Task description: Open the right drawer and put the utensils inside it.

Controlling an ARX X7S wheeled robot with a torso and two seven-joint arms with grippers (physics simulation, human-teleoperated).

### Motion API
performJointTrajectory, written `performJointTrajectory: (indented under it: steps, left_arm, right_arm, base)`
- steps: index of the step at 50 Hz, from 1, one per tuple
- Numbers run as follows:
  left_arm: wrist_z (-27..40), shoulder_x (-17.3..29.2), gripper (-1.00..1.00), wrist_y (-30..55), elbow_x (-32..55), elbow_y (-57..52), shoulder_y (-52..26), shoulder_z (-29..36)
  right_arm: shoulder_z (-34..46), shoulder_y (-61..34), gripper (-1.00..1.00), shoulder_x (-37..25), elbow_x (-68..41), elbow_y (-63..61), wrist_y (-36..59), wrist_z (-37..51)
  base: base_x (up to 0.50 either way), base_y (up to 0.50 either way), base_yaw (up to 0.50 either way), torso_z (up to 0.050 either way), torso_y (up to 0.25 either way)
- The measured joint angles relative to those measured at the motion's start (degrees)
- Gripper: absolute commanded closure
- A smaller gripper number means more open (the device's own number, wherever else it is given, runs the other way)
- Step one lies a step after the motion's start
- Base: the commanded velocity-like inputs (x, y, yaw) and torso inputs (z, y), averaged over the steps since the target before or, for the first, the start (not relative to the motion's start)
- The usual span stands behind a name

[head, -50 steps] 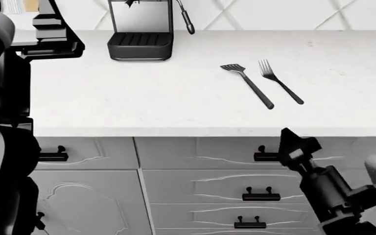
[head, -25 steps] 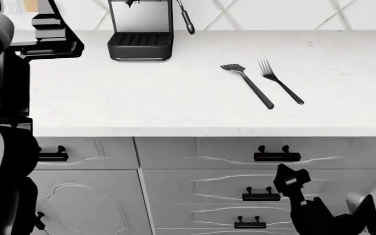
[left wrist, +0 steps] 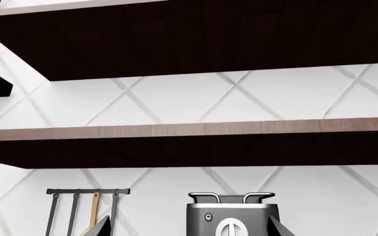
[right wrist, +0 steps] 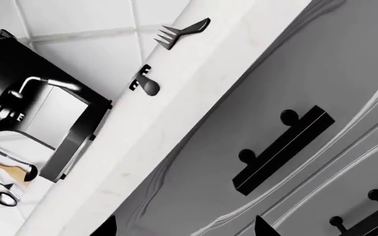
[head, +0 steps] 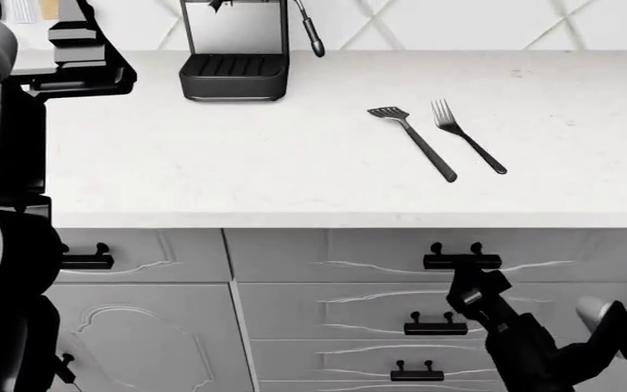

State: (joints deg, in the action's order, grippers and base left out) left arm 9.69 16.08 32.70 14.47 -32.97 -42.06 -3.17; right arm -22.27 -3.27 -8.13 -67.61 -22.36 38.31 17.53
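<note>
Your right gripper (head: 464, 282) just below right drawer's (head: 379, 255) handle (head: 462, 260), fingers spread (drawer shut). Spatula (head: 413, 141), fork (head: 467, 146) above on counter (head: 237, 163). Left fingers: spread.

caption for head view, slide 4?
Right gripper just under the closed right drawer's handle; spatula and fork lie on the counter.

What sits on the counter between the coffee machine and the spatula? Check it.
Nothing: in the head view the counter is bare between the coffee machine and the spatula. The fork lies beyond the spatula.
</note>
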Motion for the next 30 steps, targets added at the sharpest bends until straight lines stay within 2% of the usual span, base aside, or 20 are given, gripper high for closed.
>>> performJointTrajectory:
  steps: [14,30]
  left_arm:
    - [0.4,0.3,-1.00,0.2,0.4,-0.1,-0.1,0.0]
    - [0.7,0.6,-1.00,-0.1,0.8,0.0,0.0,-0.1]
  right_arm:
    - [-1.8,-2.0,-1.00,-0.5,-3.4,4.3,-1.1,0.8]
    - [-5.3,-6.3,-1.00,0.1,-13.3,14.5,-0.6,8.2]
  base:
    - [0.00,0.00,0.00,0.000,0.000]
    - [0.00,0.00,0.00,0.000,0.000]
